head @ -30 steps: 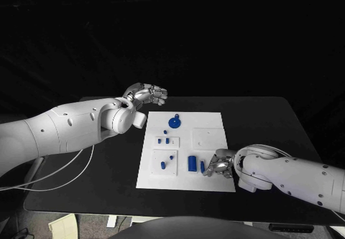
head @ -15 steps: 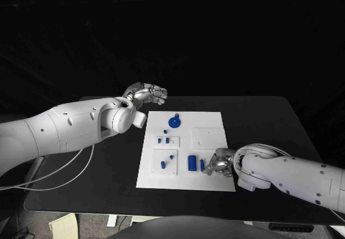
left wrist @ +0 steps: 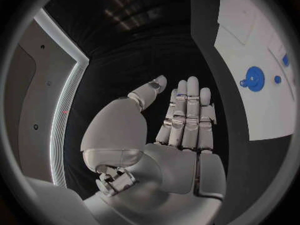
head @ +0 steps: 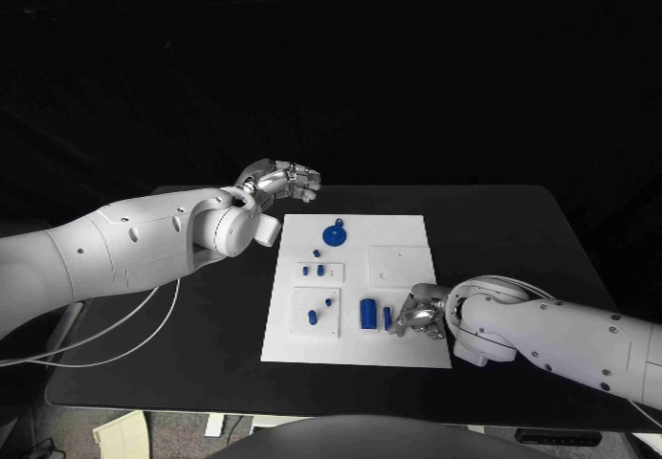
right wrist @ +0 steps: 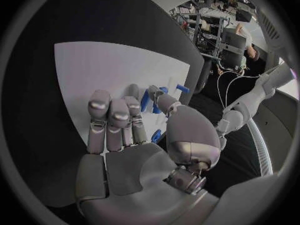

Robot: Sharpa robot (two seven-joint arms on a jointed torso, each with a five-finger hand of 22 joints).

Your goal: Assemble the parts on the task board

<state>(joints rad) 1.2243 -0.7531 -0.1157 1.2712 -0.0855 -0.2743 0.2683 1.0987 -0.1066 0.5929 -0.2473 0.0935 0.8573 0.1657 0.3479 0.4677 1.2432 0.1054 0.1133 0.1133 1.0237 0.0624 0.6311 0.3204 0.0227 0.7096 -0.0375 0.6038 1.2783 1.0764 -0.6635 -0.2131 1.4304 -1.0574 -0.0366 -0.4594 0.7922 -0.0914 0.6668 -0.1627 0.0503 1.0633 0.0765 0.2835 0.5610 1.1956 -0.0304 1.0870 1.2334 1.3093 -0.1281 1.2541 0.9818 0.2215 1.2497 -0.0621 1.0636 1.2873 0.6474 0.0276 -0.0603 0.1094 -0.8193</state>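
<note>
The white task board [head: 400, 234] lies in the middle of the black table. On it are a round blue part [head: 336, 233], a blue cylinder [head: 368, 313], a short blue piece [head: 387, 317] and several small blue pegs [head: 315, 271]. My right hand [head: 419, 316] rests low over the board's near right part, fingers stretched toward the short blue piece. In the right wrist view that piece [right wrist: 144, 100] sits between the thumb and fingers of the right hand [right wrist: 134, 135]; I cannot tell if they touch it. My left hand [head: 284, 180] hovers beyond the board's far left corner, flat and holding nothing [left wrist: 184, 125].
A raised white square plate [head: 403, 264] sits on the board's right half, just beyond my right hand. The left forearm [head: 152, 244] crosses the table's left side. The left wrist view shows the round blue part [left wrist: 253, 78] on the board [left wrist: 250, 30].
My right hand has stayed nearly still by the short blue piece. The left hand and the parts have stayed still.
</note>
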